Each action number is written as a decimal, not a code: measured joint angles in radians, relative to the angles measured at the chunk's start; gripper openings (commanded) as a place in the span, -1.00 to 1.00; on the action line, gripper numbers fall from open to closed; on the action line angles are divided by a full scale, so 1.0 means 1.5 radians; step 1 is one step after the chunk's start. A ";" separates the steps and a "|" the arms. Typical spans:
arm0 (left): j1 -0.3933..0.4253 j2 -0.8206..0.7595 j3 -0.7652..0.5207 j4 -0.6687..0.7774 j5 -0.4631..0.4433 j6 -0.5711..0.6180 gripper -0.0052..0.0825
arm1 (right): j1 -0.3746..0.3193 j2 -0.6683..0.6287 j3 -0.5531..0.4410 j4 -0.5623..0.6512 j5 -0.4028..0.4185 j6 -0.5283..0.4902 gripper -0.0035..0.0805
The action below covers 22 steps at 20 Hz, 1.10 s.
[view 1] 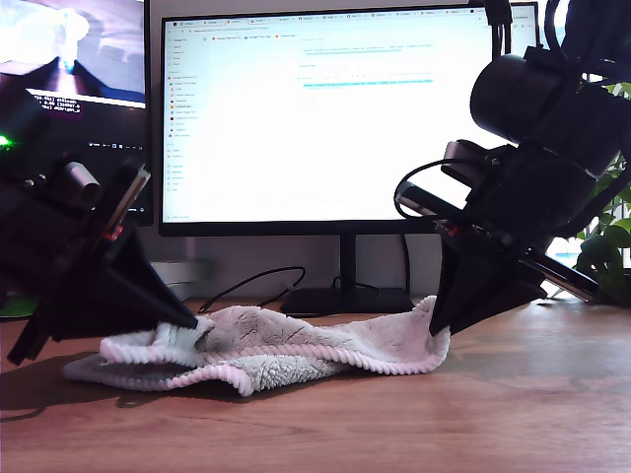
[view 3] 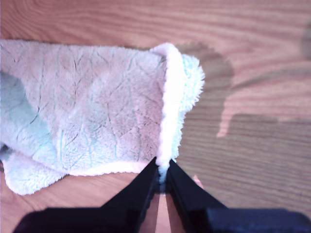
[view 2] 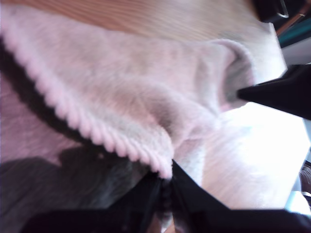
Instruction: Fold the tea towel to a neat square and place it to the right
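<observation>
Landmark: the monitor (view 1: 325, 118), standing at the back of the wooden table (view 1: 493, 414).

Tea towel (view 1: 286, 345): it lies crumpled and partly doubled over on the table in front of the monitor, below its screen and about as wide as it. The ribbed hem runs along the edge facing away from the monitor.

My first gripper (view 1: 197, 323): it sits below the monitor's corner on the exterior view's left, down at the towel's end there. In the first wrist view the jaws (view 2: 167, 182) are clenched on the corded hem of the towel (view 2: 121, 97), which is folded up over a lower layer.

My second gripper (view 1: 437, 333): it sits below the monitor's corner on the exterior view's right, at the towel's other end. In the second wrist view the jaws (view 3: 163, 174) are pinched tight on the towel's hem at a corner, and the cloth (view 3: 97, 107) spreads away from them over the wood.

Towel between the pincers: it sags from both held ends, with the middle resting on the table.

Across the cloth: my second gripper's black tip (view 2: 272, 94) shows at the towel's far end in the first wrist view.
</observation>
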 measured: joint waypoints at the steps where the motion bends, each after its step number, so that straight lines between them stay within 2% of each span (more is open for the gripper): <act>1: 0.000 0.000 0.007 0.001 0.013 0.000 -0.93 | 0.000 0.000 0.000 -0.002 -0.001 0.000 -0.95; 5: 0.008 0.000 0.043 -0.014 0.057 -0.003 -0.93 | 0.000 0.000 0.014 -0.064 -0.009 -0.004 -0.95; 9: 0.033 -0.014 0.051 -0.046 0.083 -0.010 -0.93 | 0.000 -0.005 0.088 -0.125 -0.012 -0.030 -0.95; 12: 0.057 -0.060 0.062 -0.060 0.093 -0.012 -0.93 | 0.000 -0.042 0.139 -0.168 -0.012 -0.036 -0.95; 17: 0.089 -0.115 0.145 -0.088 0.117 -0.032 -0.93 | 0.000 -0.073 0.239 -0.211 -0.012 -0.036 -0.95; 22: 0.089 -0.120 0.230 -0.166 0.158 -0.032 -0.93 | 0.000 -0.077 0.314 -0.293 0.001 -0.049 -0.95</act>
